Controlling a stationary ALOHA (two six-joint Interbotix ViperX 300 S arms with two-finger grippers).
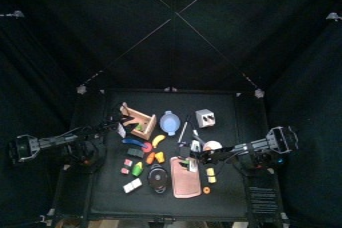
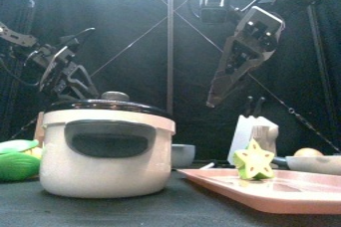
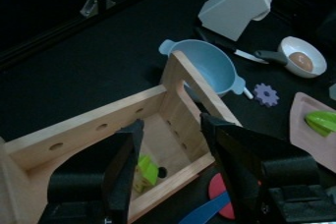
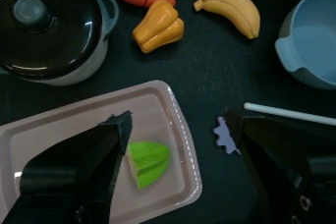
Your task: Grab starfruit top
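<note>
The starfruit is a yellow-green piece lying on the pink tray. In the front view it stands as a star shape on the tray at the right. My right gripper is open and hovers above the tray, with the starfruit between and a little below its jaws, not touched. It hangs above the tray in the front view. My left gripper is open and empty over a wooden rack. The starfruit also shows far off in the left wrist view.
A white pot with a black lid stands beside the tray and looms at the front. A banana, an orange pepper, a blue bowl, a purple gear and a white knife block lie around.
</note>
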